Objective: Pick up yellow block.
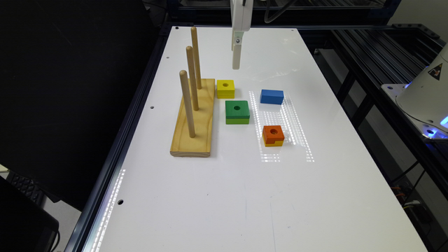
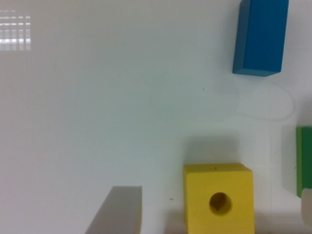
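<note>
The yellow block (image 1: 225, 88) is a small square block with a round hole in its top, lying flat on the white table (image 1: 245, 196) beside the wooden peg stand. My gripper (image 1: 237, 59) hangs in the air above the table, a little past the block toward the table's far end. In the wrist view the yellow block (image 2: 219, 200) lies below, in line with the gap of the gripper (image 2: 214, 192). One grey finger (image 2: 119, 212) shows to one side of it and a sliver of the other at the frame's edge. The gripper is open and holds nothing.
A wooden base with three upright pegs (image 1: 194, 119) stands just beside the yellow block on the exterior view's left. A green block (image 1: 237, 112) (image 2: 304, 161) lies close in front of it, then a blue block (image 1: 272, 96) (image 2: 260, 36) and an orange-topped block (image 1: 273, 135) to the right.
</note>
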You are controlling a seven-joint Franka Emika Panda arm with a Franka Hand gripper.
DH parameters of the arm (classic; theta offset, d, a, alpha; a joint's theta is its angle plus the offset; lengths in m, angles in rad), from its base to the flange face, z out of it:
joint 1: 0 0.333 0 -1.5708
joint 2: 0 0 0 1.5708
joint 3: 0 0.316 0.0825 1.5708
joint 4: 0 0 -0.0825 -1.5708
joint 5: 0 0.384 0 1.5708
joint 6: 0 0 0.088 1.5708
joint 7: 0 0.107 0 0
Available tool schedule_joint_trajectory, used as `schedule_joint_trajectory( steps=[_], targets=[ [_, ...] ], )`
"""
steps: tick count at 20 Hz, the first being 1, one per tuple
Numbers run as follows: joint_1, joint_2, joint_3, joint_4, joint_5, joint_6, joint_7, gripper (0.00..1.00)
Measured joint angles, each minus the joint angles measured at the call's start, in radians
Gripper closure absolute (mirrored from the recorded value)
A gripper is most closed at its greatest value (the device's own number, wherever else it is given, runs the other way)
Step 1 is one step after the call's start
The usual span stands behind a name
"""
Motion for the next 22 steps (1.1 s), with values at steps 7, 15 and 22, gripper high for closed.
schedule_joint_trajectory(
  steps=[7,15,22],
  targets=[
    [0.0,0.036,0.0,0.0,-0.0003,0.029,0.0,0.0],
    [0.001,0.045,0.015,0.021,-0.0001,0.03,0.004,0.0],
    [0.001,0.065,0.018,0.04,0.0,0.03,0.005,0.0]
  ],
)
